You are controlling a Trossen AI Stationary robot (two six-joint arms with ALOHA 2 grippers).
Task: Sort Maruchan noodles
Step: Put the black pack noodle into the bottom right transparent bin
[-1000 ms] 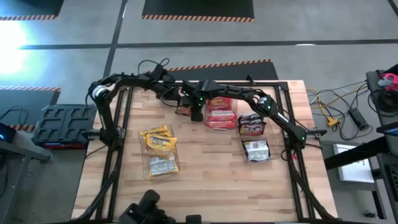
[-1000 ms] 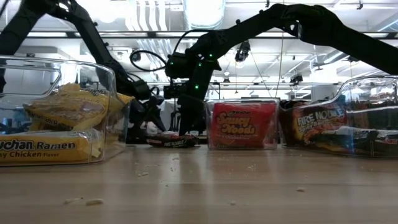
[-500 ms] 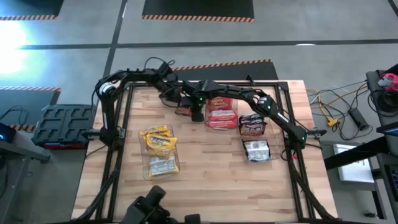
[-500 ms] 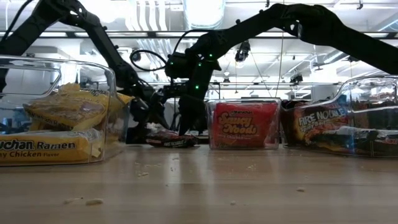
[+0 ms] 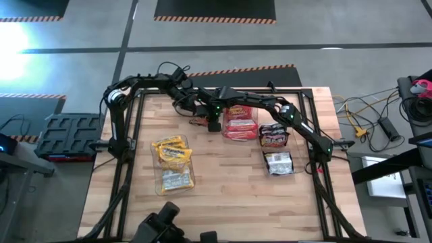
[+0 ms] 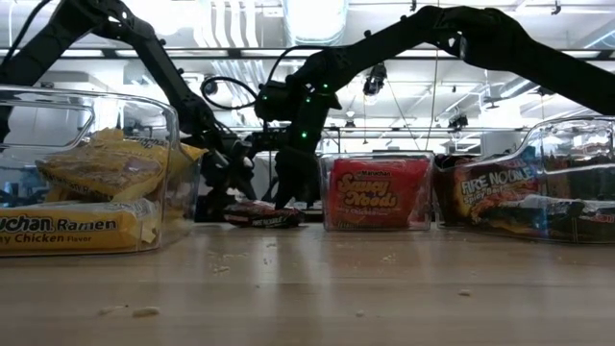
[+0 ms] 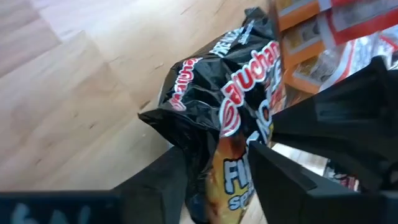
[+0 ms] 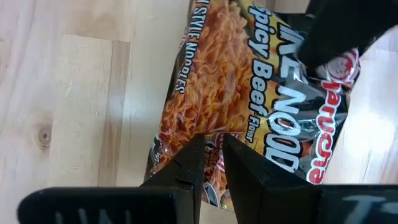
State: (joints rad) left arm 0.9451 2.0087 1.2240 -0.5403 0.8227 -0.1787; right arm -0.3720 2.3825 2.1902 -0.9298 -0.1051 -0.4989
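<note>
I have my left pincer (image 7: 214, 180) half-closed around one edge of the dark noodle packet (image 5: 200, 119) lying on the worktop (image 5: 229, 196), while just beside it my right pincer (image 8: 211, 168) pinches the opposite edge, probably steadying it for lifting toward its bin.

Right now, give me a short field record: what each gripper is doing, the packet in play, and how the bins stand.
left gripper: at the table's far middle, fingers on either side of the black packet
right gripper: same spot, shut on the black packet's edge
black packet: crumpled, low over the table between both grippers
yellow bin: near left, holds yellow packets
red bin: far middle, holds red packets
dark bin: right side, holds dark packets
</note>
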